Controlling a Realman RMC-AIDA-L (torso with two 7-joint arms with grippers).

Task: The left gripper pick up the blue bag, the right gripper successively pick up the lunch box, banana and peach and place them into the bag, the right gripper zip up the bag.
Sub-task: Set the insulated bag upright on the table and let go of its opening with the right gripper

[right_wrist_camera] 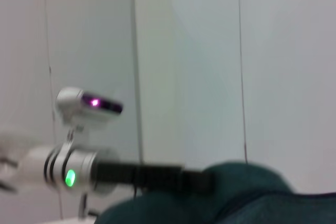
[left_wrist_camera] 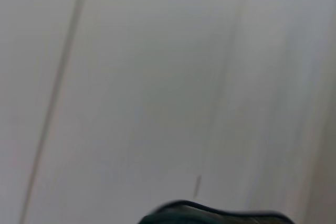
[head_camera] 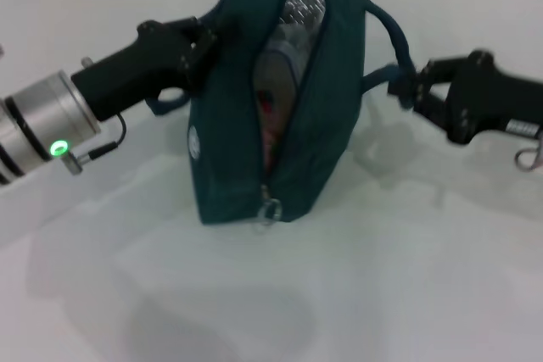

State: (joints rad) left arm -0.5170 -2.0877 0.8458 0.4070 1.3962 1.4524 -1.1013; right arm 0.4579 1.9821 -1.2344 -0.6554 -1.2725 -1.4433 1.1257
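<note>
The blue bag [head_camera: 327, 116] stands on the white table [head_camera: 407, 277], its zipper open along the top. The zipper pull [head_camera: 270, 208] hangs at the near end. Inside, the pale lunch box [head_camera: 284, 52] shows, with a red-pink patch [head_camera: 265, 106] below it that may be the peach. The banana is hidden. My left gripper [head_camera: 202, 47] is shut on the bag's left side. My right gripper [head_camera: 409, 84] sits at the bag's right, against the bag's handle strap [head_camera: 395, 36]. The bag's edge [left_wrist_camera: 210, 216] shows in the left wrist view, and the bag [right_wrist_camera: 241, 195] also shows in the right wrist view.
White table surface lies all around the bag. The right wrist view shows my left arm [right_wrist_camera: 79, 167] reaching to the bag, its wrist camera [right_wrist_camera: 89, 103] above it, and pale wall panels behind.
</note>
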